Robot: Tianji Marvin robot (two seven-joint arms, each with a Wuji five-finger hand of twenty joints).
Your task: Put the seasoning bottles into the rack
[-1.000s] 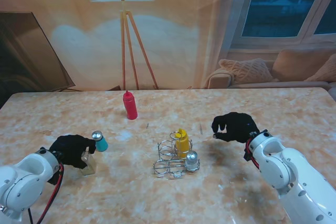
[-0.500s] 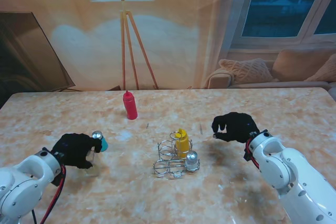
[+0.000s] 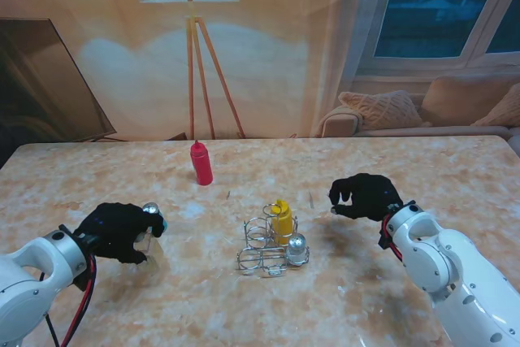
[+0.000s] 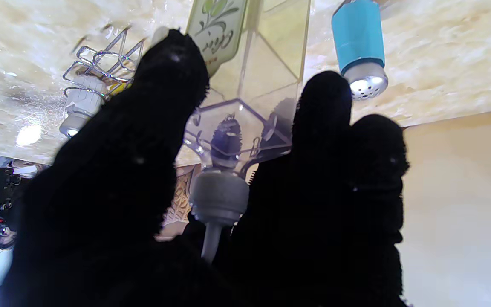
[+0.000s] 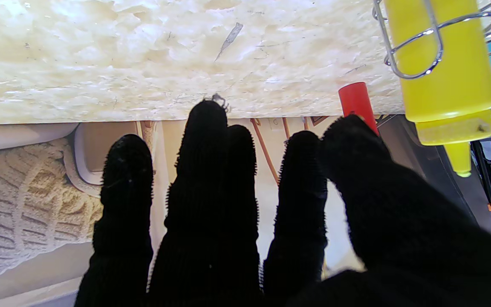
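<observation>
On the left of the table [image 3: 244, 314], the left robot hand [image 3: 120, 229] has its fingers [image 4: 168, 85] wrapped around a clear oil bottle [image 4: 252, 85], the blue shaker [image 4: 359, 42] just beside it. The faceted body looks rigid, smooth and probably slippery, so a mid-body grip seems safest. The wire rack [image 3: 270, 248] holds a yellow bottle [image 3: 282, 219] and a silver shaker [image 3: 297, 248]. The red bottle [image 3: 200, 162] stands farther off. The right robot hand [image 3: 363, 196] hovers loosely curled, holding nothing.

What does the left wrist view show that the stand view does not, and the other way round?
Only the left wrist view clearly shows the clear oil bottle, with its green label and grey spout, between the left hand's fingers. Only the stand view shows the red squeeze bottle. Both show the wire rack with a silver-capped shaker in it, and the blue shaker beside the left hand.
</observation>
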